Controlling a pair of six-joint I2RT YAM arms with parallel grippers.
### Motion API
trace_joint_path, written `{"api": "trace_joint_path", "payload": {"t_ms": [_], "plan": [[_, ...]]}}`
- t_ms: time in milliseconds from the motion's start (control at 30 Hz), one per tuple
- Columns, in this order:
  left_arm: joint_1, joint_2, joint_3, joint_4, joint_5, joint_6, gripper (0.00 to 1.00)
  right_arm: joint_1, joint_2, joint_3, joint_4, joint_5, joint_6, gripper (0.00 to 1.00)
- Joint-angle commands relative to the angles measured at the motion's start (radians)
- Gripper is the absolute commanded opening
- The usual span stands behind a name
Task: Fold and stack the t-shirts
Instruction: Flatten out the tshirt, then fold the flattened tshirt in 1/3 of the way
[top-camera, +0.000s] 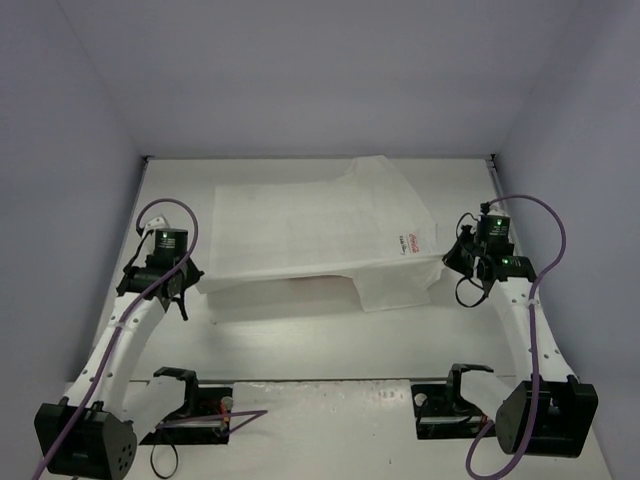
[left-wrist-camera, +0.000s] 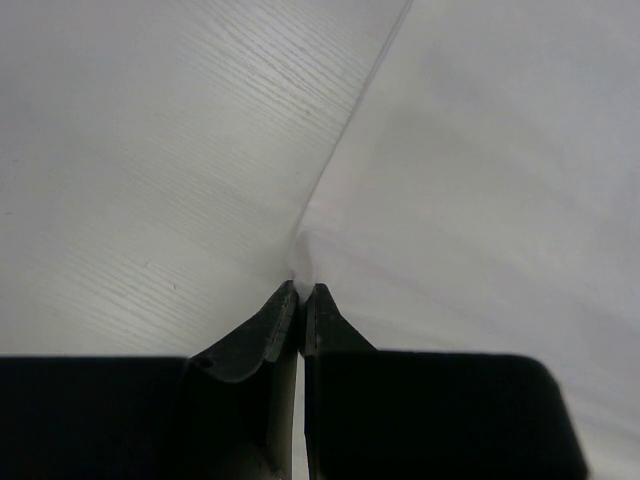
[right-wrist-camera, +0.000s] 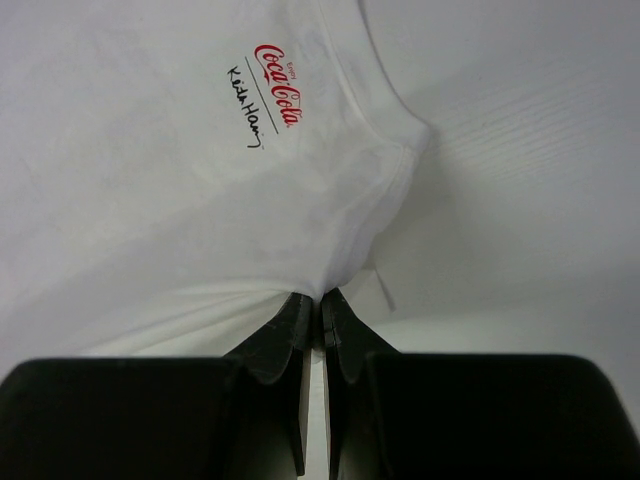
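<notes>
The white t-shirt (top-camera: 320, 225) is spread wide across the middle and far part of the worktop (top-camera: 320, 340), its long near edge stretched between the two arms and casting a shadow on the bare worktop just in front of it. A small red Coca-Cola script with a black handwritten line under it (right-wrist-camera: 278, 85) sits near the shirt's right end, close to a curved, seamed edge (seen from above it is only a tiny mark by that end). At that end the right fingers (right-wrist-camera: 280, 335) are pressed together with barely a slit between the tips, and a bunched fold of the white cloth runs straight into them, so the cloth is pinched there. At the opposite end the left fingers (left-wrist-camera: 265, 335) are likewise closed tip to tip on the shirt's edge, which rises from the tips as a taut straight line, with pale wood-grain worktop to one side and smooth white cloth to the other.
</notes>
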Motion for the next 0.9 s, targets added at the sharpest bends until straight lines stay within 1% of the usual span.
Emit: {"api": "trace_joint_path", "payload": {"t_ms": [0,133,200,300,367,533,833,867], "plan": [[0.003,-0.002,-0.019,0.013,-0.099,0.002,0.00,-0.009,0.032,0.012,0.036,0.094,-0.031,0.00],[0.003,0.022,0.005,0.019,-0.111,0.011,0.00,-0.009,0.059,0.044,0.041,0.123,-0.038,0.00],[0.004,0.051,0.029,0.032,-0.114,0.017,0.00,-0.009,0.108,0.081,0.040,0.127,-0.043,0.00],[0.003,0.111,0.064,0.046,-0.120,0.018,0.00,-0.011,0.147,0.115,0.042,0.135,-0.037,0.00],[0.003,0.124,0.073,0.052,-0.124,0.016,0.00,-0.009,0.161,0.124,0.042,0.134,-0.034,0.00],[0.005,0.224,0.105,0.118,-0.122,0.028,0.00,-0.011,0.230,0.172,0.053,0.149,-0.041,0.00],[0.011,0.388,0.175,0.187,-0.130,0.060,0.00,-0.009,0.376,0.257,0.054,0.149,-0.054,0.00],[0.011,0.399,0.182,0.189,-0.133,0.061,0.00,-0.009,0.388,0.262,0.054,0.178,-0.052,0.00]]}}
